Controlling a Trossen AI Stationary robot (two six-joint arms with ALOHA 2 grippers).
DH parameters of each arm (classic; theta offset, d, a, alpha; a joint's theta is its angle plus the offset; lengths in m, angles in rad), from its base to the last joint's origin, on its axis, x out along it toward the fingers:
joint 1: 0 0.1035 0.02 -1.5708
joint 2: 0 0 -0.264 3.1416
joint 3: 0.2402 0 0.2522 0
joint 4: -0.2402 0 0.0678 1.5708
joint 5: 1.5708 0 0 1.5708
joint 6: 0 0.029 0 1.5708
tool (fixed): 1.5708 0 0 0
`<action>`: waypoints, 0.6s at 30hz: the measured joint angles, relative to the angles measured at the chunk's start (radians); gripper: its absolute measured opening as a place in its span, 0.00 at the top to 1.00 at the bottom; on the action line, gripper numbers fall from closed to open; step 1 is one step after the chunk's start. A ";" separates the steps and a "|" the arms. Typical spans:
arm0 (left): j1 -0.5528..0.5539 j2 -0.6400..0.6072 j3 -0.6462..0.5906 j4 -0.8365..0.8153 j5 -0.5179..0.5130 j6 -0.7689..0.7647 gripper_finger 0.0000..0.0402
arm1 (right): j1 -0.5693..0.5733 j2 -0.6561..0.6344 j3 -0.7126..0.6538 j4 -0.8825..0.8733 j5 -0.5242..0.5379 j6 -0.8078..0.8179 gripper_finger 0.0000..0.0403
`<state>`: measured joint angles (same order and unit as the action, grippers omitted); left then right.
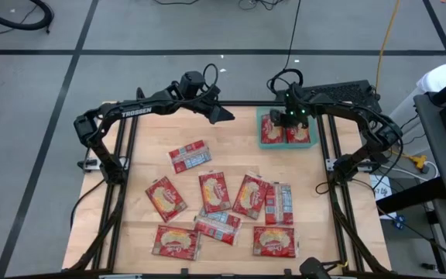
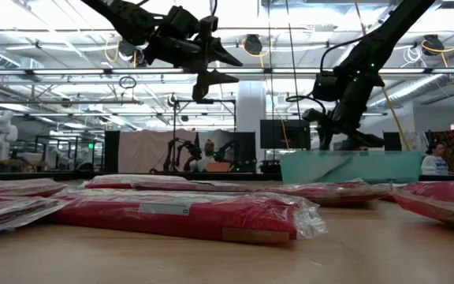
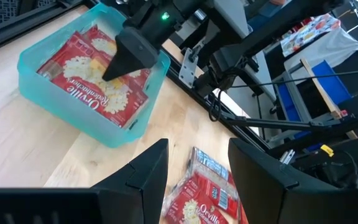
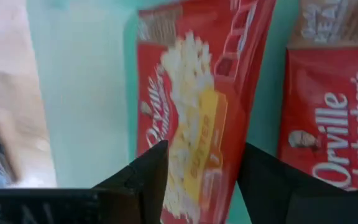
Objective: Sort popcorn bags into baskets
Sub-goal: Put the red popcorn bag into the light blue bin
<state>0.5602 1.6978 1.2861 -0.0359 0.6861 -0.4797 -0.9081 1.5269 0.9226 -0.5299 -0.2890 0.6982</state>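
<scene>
The teal basket (image 1: pixel 259 130) stands at the table's far right with two red popcorn bags in it, one (image 4: pixel 197 93) slanted beside the other (image 4: pixel 331 112). My right gripper (image 1: pixel 289 116) hangs open just over the basket, pointing steeply down, one finger on either side of the slanted bag. My left gripper (image 1: pixel 219 112) waits open, high above the table's far middle, with nothing between its fingers (image 3: pixel 197 180). Several more popcorn bags (image 1: pixel 214 191) lie flat on the wooden table nearer the front. My right gripper (image 4: pixel 197 186) stands open astride the slanted bag's lower part (image 4: pixel 194 168), coming from above. The bag rests in the basket. Whether either finger touches it I cannot tell.
Loose bags spread over the table's middle and near part, among them one at the left (image 1: pixel 190 156) and one at the near right (image 1: pixel 274 242). Black frame rails (image 1: pixel 339 194) run along the table's sides. Bare wood lies between the basket and the bags.
</scene>
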 joint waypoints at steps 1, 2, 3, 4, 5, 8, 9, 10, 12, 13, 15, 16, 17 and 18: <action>0.000 0.000 0.000 -0.001 0.000 0.000 0.58 | 0.000 0.000 0.000 -0.002 0.001 -0.011 0.59; 0.000 0.000 0.000 -0.001 0.000 0.000 0.58 | 0.000 0.000 0.000 0.001 0.001 -0.023 0.59; 0.000 0.000 0.000 -0.003 0.000 0.000 0.58 | 0.000 0.000 0.000 0.007 0.000 -0.034 0.59; 0.000 0.000 0.000 -0.006 0.000 0.000 0.58 | 0.000 0.000 0.000 0.016 0.000 -0.042 0.59; 0.000 0.000 0.000 -0.010 0.000 0.000 0.58 | 0.000 0.000 0.000 0.028 0.000 -0.048 0.59; 0.000 0.000 0.000 -0.021 0.000 0.004 0.58 | 0.000 0.000 0.000 0.081 -0.023 -0.061 0.59; 0.000 0.000 0.000 -0.022 0.000 0.004 0.58 | 0.000 0.000 0.000 0.101 -0.035 -0.068 0.59; 0.000 0.000 0.000 -0.023 0.000 0.004 0.58 | 0.000 0.000 0.000 0.117 -0.050 -0.076 0.59; 0.000 0.000 0.000 -0.023 -0.001 0.009 0.58 | -0.003 0.000 0.001 0.114 -0.054 -0.082 0.59; 0.000 0.000 0.000 -0.024 -0.002 0.011 0.58 | -0.009 0.000 0.001 0.095 -0.052 -0.083 0.59; 0.000 0.000 0.000 -0.032 -0.003 0.011 0.58 | -0.026 0.000 0.001 0.058 -0.052 -0.090 0.59; 0.000 0.000 0.000 -0.038 -0.004 0.011 0.58 | -0.032 0.000 0.001 0.046 -0.051 -0.097 0.59; 0.000 0.000 0.000 -0.044 -0.005 0.011 0.58 | -0.036 0.000 0.001 0.038 -0.050 -0.110 0.59; 0.000 0.000 0.000 -0.048 -0.005 0.010 0.58 | -0.038 0.000 0.001 0.033 -0.048 -0.124 0.59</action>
<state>0.5602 1.6978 1.2861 -0.0842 0.6811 -0.4694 -0.9466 1.5265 0.9234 -0.4974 -0.3372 0.5747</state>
